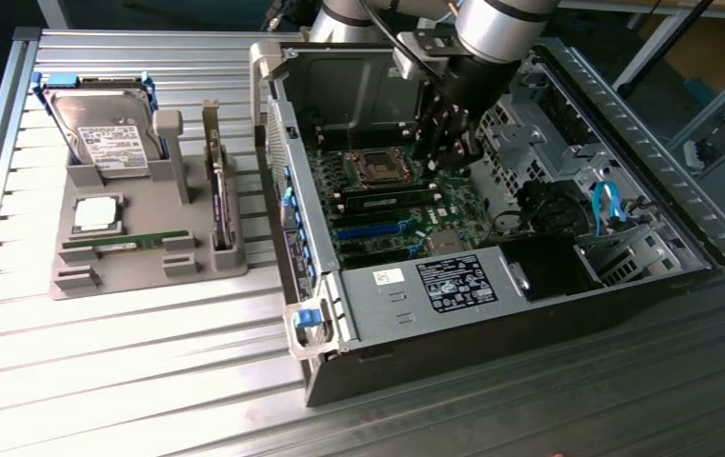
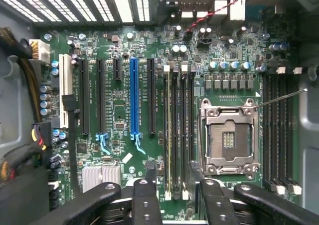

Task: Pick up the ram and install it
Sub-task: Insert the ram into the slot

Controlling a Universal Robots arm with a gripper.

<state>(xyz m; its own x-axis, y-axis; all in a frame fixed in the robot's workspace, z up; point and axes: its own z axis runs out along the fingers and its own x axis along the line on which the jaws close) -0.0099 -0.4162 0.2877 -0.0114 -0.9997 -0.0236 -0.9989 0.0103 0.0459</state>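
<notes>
Exterior, gripper: inside computer case, low over motherboard.
Exterior, other ram: flat in grey tray, well apart from gripper; not picked up.
Wrist, gripper: part open, empty, over memory slots beside CPU socket.
Progress: seated stick visible; install likely done.
</notes>
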